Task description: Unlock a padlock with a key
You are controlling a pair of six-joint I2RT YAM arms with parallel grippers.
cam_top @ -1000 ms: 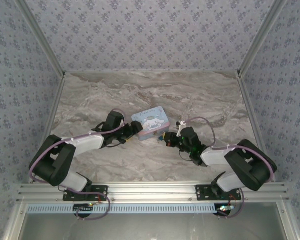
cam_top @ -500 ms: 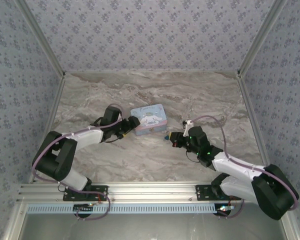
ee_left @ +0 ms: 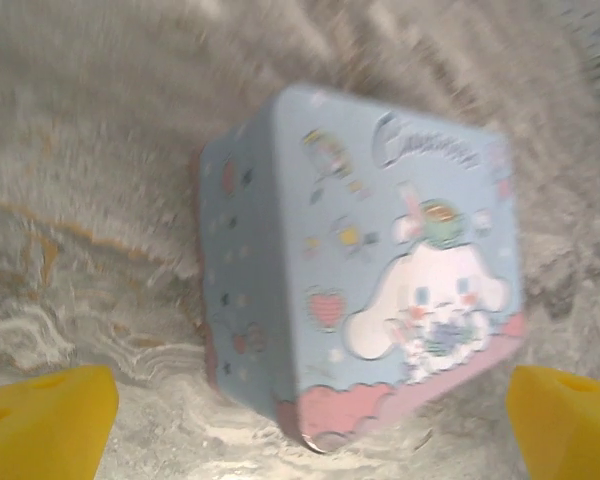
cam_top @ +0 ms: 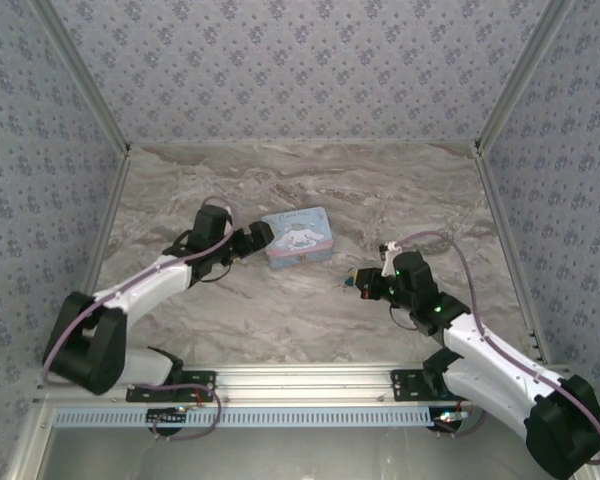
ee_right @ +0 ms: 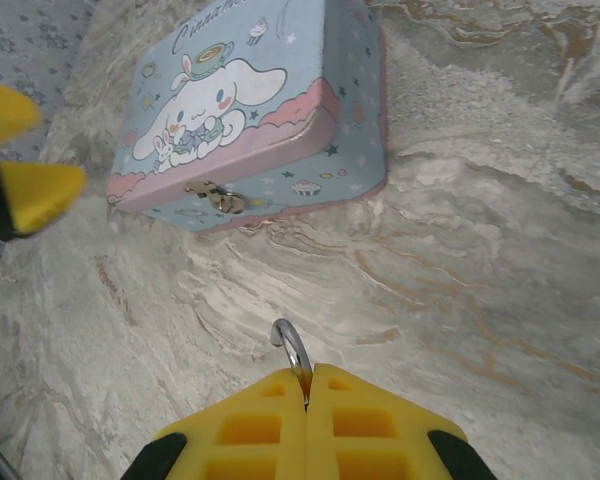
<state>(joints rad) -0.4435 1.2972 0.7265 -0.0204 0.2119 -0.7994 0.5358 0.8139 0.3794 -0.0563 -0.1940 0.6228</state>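
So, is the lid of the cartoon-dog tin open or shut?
Shut: the lid lies flat on the tin, no gap along the seam, and the small gold clasp sits across it.

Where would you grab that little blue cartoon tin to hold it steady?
Probably by two opposite side walls, coming in low from the left, where the open left gripper faces it. The tin lies flat, lid up, so its upright walls offer flat parallel faces. Avoid the latch side, facing the right gripper shut on the padlock.
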